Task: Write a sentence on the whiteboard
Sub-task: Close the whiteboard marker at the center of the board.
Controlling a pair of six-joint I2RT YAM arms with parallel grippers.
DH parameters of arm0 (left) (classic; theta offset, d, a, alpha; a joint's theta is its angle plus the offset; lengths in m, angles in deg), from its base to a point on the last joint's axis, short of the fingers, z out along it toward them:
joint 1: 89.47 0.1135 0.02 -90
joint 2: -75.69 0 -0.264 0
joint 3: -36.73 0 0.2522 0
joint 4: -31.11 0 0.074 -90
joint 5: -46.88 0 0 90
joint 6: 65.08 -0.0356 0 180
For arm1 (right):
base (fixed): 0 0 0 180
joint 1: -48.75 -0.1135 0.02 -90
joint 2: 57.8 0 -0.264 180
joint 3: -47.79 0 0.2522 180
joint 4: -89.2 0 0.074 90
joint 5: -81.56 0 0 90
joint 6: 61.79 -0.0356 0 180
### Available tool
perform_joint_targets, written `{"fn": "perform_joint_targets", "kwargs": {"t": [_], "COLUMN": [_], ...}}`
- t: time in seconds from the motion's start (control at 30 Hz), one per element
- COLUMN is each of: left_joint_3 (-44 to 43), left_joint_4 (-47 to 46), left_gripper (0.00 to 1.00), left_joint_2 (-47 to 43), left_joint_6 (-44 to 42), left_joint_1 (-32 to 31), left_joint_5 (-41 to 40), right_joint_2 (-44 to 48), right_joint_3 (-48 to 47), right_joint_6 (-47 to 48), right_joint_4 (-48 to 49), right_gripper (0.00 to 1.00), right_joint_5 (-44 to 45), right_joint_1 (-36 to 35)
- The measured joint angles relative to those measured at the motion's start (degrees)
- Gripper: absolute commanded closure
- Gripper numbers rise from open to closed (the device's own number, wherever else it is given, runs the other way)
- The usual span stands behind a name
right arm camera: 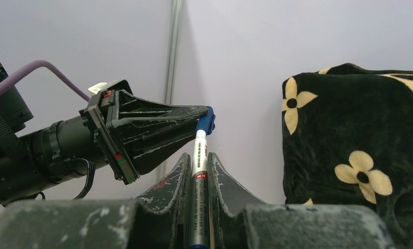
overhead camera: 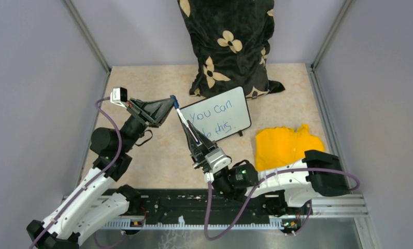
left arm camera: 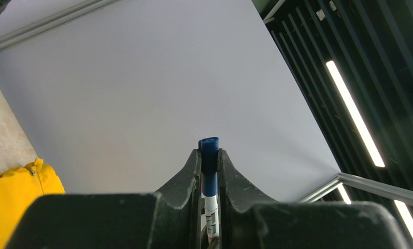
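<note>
The whiteboard leans tilted against a black pillow. The sentence, "You can do this", is on it in blue, in two lines. My right gripper is shut on the barrel of a white and silver marker and holds it in front of the board's left edge. In the right wrist view the marker points up between the fingers. My left gripper is shut on the marker's blue cap, which sits on the marker's end. The cap is pinched between the left fingertips.
A black pillow with cream flowers stands at the back behind the board. A yellow cloth lies right of the board, and also shows in the left wrist view. Grey walls close in both sides.
</note>
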Motion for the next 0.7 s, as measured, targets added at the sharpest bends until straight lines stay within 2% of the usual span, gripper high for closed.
{"fn": "perform_joint_targets", "kwargs": {"t": [0.7], "left_joint_3": [2.3], "left_joint_4": [-4.5], "left_gripper": [1.00], "left_joint_2": [0.1], "left_joint_6": [-5.2], "left_joint_1": [-5.4], "left_joint_5": [-11.2], "right_joint_2": [-2.1], "right_joint_3": [-3.8], "right_joint_6": [0.0], "right_joint_4": [-0.1], "right_gripper": [1.00], "right_joint_5": [4.6], "right_joint_1": [0.4]}}
